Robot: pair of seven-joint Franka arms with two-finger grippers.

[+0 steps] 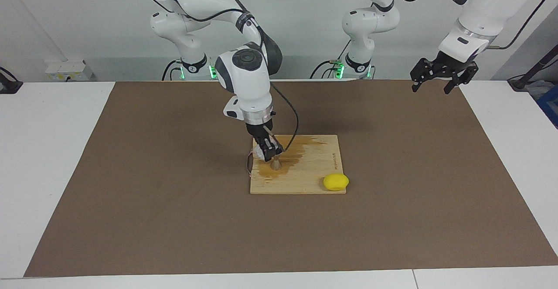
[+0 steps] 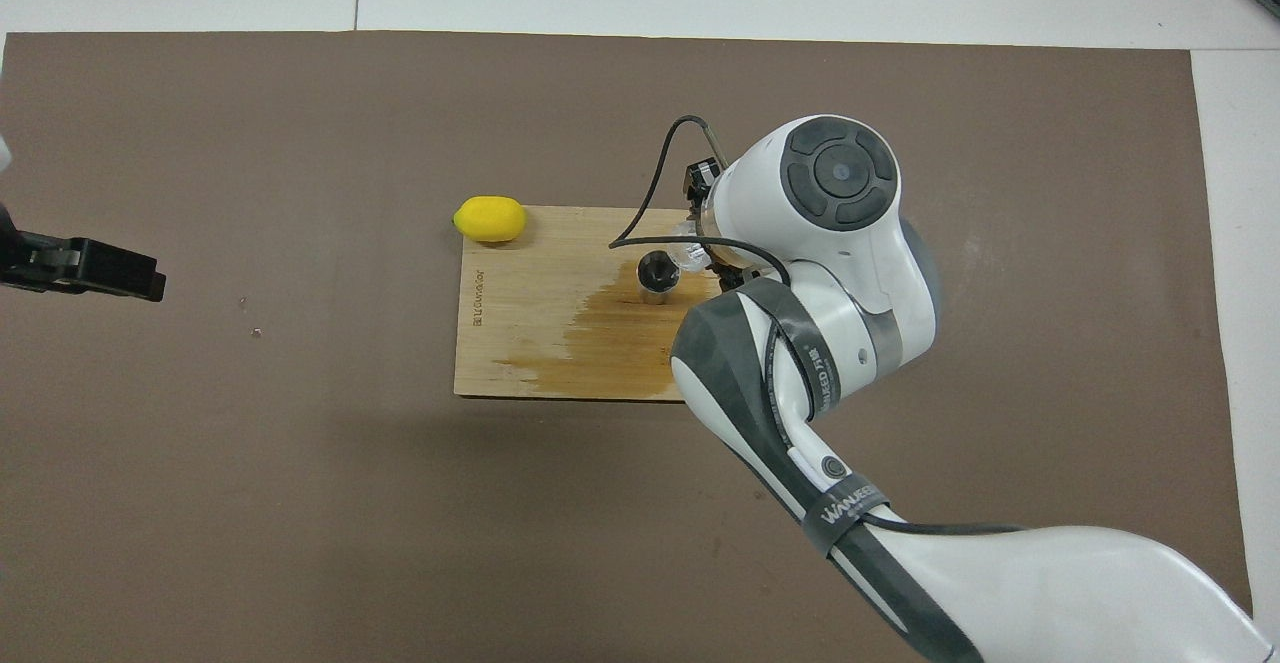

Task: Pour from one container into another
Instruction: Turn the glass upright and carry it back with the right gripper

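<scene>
My right gripper point(image 1: 267, 149) is pinching the clear cup point(image 1: 259, 153), tipped over the jigger point(image 1: 275, 164); I'd roll it slowly, lip above the mouth. Left gripper point(image 1: 438, 79) waits, jaws spread.

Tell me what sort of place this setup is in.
Probably a robotics lab bench, not a kitchen: two white arms mounted at a white table covered by a brown mat, with only a wooden board, a jigger and a lemon laid out. The right pincer holds a clear cup over the board.
</scene>
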